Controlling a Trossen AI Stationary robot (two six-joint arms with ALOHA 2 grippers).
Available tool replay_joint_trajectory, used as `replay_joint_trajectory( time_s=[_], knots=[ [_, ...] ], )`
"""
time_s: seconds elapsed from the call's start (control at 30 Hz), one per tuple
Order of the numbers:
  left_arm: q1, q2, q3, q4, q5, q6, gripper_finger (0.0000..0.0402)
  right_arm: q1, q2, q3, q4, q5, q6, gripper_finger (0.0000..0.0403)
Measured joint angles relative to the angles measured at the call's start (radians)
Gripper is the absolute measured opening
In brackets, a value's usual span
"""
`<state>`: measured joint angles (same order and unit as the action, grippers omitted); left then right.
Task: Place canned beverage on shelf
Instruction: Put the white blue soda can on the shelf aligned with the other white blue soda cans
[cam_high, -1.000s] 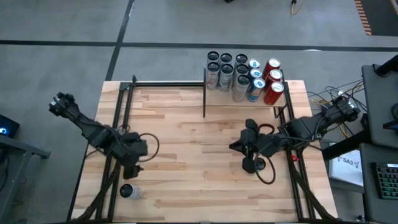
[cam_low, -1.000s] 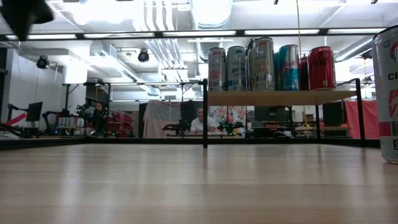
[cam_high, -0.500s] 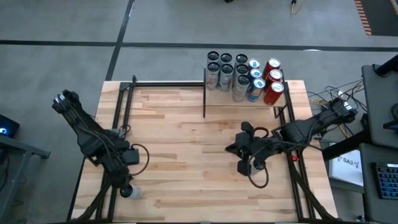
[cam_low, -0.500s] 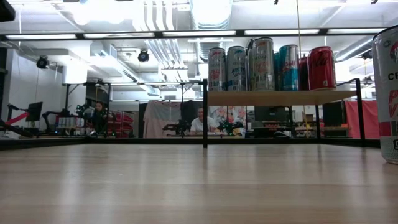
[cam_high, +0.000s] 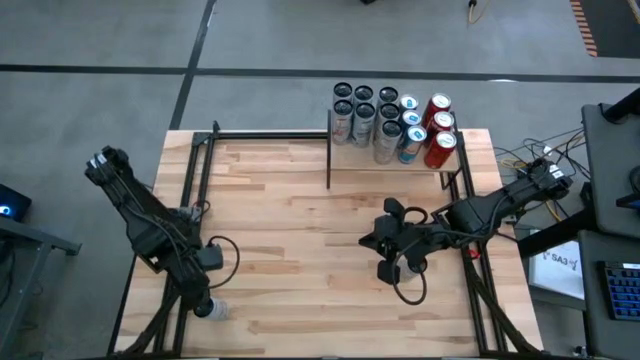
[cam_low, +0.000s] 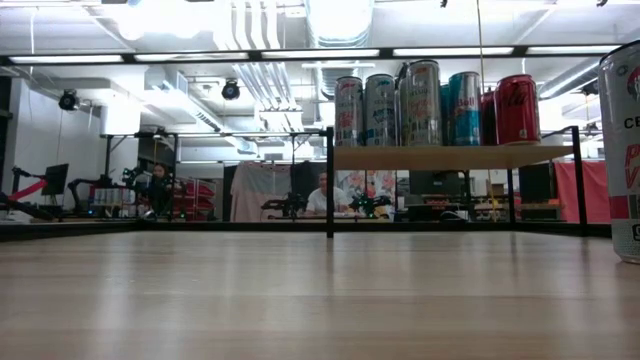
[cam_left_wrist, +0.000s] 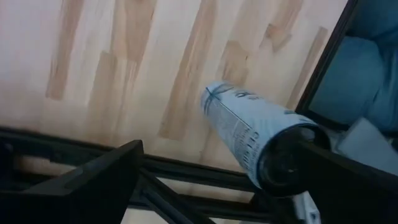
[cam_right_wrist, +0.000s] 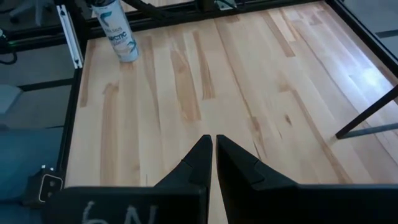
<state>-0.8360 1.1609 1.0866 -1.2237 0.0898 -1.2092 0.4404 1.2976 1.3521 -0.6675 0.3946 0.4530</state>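
Light-wood planks make up the bench (cam_high: 300, 240), which is framed by black metal rails along its edges. At its far right corner stands the shelf (cam_high: 350, 150), a small pale board on thin black posts; in the low view it sits raised above the bench surface (cam_low: 450, 157). On the shelf a group of cans (cam_high: 392, 122) stands upright in close rows: silver ones to the left, blue-topped ones in the middle, red ones at the right end. In the low view the same row shows side by side (cam_low: 435, 103).

Both dark arms reach in from the left and right sides. The right pincer (cam_high: 388, 262) hangs over the right half of the bench, well apart from the shelf, its fingers (cam_right_wrist: 202, 163) pressed together on nothing.

The left pincer (cam_high: 204, 300) is at the near left corner of the bench, right at the canned beverage (cam_high: 212, 308). Its fingers (cam_left_wrist: 93, 180) are spread wide. In the left wrist view the can (cam_left_wrist: 252, 140) is a pale blue-and-white cylinder that lies between them, close against the finger on one side; whether the finger touches it cannot be told. The right wrist view shows the same can (cam_right_wrist: 115, 29) standing upright near the black edge rail.
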Motion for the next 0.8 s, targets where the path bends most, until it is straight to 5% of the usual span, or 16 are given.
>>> replay_joint_trajectory(
  time_s=[0.2, 0.43, 0.8],
  knots=[
    [-0.059, 0.087, 0.079, -0.004, -0.005, -0.061, 0.0397, 0.0, 0.0, 0.041, 0.003, 0.0, -0.004, 0.0012],
    [-0.161, 0.272, 0.255, -0.147, -0.131, -0.049, 0.0397, 0.0, 0.006, 0.061, 0.009, 0.027, -0.049, 0.0012],
    [-0.211, 0.443, 0.379, -0.217, -0.142, -0.051, 0.0397, 0.009, 0.041, 0.055, 0.015, 0.025, -0.052, 0.0012]
  ],
)
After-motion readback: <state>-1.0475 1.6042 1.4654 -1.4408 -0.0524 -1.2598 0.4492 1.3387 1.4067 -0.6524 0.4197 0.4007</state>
